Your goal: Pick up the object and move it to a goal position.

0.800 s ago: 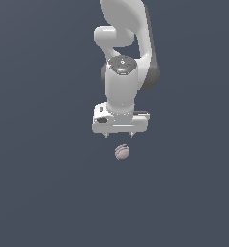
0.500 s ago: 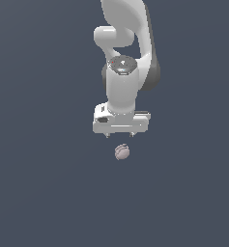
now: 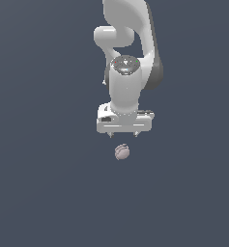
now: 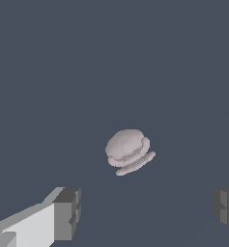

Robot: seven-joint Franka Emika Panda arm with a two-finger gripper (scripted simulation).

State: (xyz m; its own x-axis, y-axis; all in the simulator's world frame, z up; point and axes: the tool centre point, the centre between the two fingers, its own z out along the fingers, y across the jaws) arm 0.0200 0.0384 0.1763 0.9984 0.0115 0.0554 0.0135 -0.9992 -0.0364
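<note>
Your gripper (image 3: 123, 134) is hanging above the lump (image 3: 121, 152), fingers spread wide and holding nothing. In the wrist view the two finger pads (image 4: 67, 213) are sitting well apart, with the lump (image 4: 128, 149) ahead of them and roughly between their lines, not touching either.

The lump is sitting on the plain dark floor (image 3: 48, 193), just in front of the gripper's body in the exterior view and apart from the fingertips. No goal marker is showing in either view, so you're flying blind on the drop point for now.

Handling, my read:
- It's looking small and light, far narrower than the finger spread, so weight is not the worry.
- It's looking rigid, a domed top over a flatter ridged underside with a lip sticking out one side. No sign of anything fragile.
- Rounded and smooth means it's likely to squirt or roll if you're pinching high on the dome.

Where to take it: you're wanting the pads low, across the widest part of the dome just above the ridges, centred on the body and not on the lip. Hard to tell from these renders how flat the sides are, so go for the middle.
</note>
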